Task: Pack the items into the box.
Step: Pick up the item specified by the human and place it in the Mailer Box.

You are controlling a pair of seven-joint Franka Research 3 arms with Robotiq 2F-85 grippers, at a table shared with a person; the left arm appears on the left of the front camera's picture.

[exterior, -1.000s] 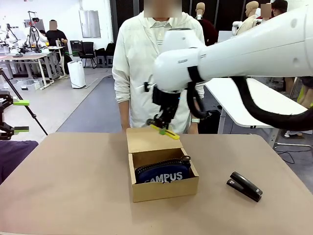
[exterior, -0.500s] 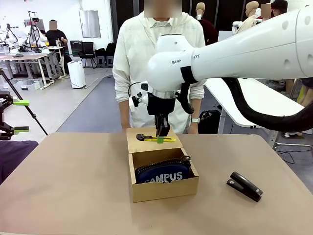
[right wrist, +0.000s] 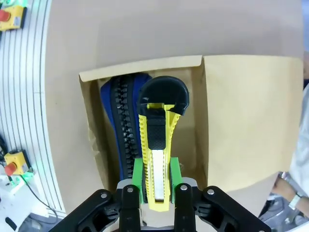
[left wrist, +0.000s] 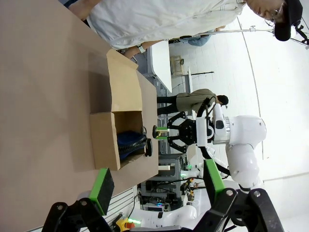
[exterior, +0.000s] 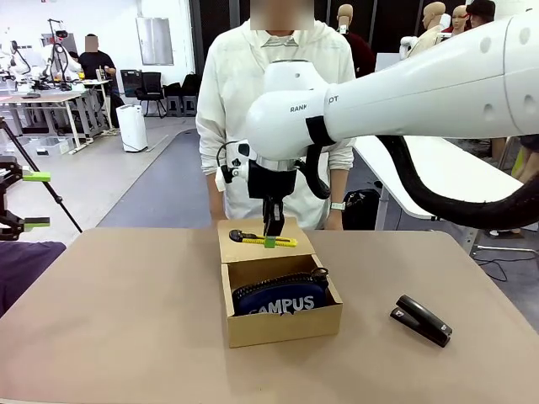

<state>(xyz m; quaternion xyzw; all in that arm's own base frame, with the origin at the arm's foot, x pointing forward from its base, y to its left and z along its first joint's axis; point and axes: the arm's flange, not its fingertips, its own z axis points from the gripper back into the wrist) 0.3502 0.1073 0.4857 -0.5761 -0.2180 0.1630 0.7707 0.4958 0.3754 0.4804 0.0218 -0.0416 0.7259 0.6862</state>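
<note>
Utility knife (exterior: 253, 240) clamped in right gripper (exterior: 270, 241), above open box (exterior: 285, 326), pouch (exterior: 278, 299) inside

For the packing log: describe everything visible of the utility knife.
The utility knife is yellow plastic with a black ribbed slider, a rounded black end cap and a pale strip down its middle. It lies level, clamped near one end by the right pincer between its green pads, hanging above the open box and over the navy pouch, touching neither.

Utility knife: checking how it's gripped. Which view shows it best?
Right wrist view: utility knife close up, full-length, clamped in the right claw over the box. Front view shows it small, side-on; left wrist view, tiny and far.
</note>
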